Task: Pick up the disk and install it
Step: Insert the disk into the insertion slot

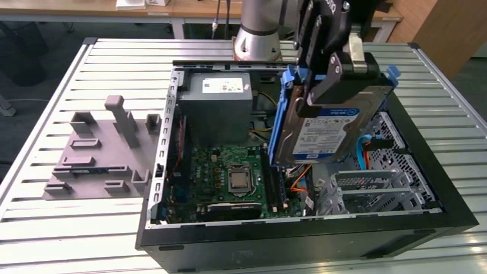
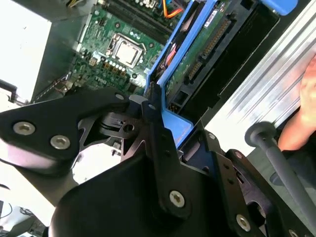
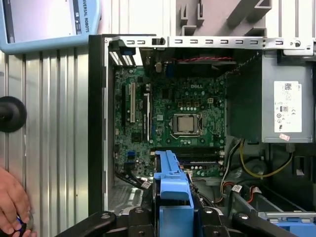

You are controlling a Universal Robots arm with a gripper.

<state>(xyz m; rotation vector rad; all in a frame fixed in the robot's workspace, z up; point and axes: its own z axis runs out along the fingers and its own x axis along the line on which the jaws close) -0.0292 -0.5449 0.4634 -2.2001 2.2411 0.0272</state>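
Observation:
The disk, a silver drive with a white-and-blue label in a blue carrier bracket, hangs tilted above the open computer case, over its right half in the exterior view. My gripper is shut on the disk's upper end from above. In the second wrist view the disk's green circuit-board underside and blue carrier run out from between the black fingers. In the first wrist view the blue carrier sticks out from the gripper above the motherboard.
Inside the case are the grey power supply, the motherboard and a silver drive cage. A grey fixture block lies on the slatted table at the exterior view's left. A person's hand and a pendant are beside the case.

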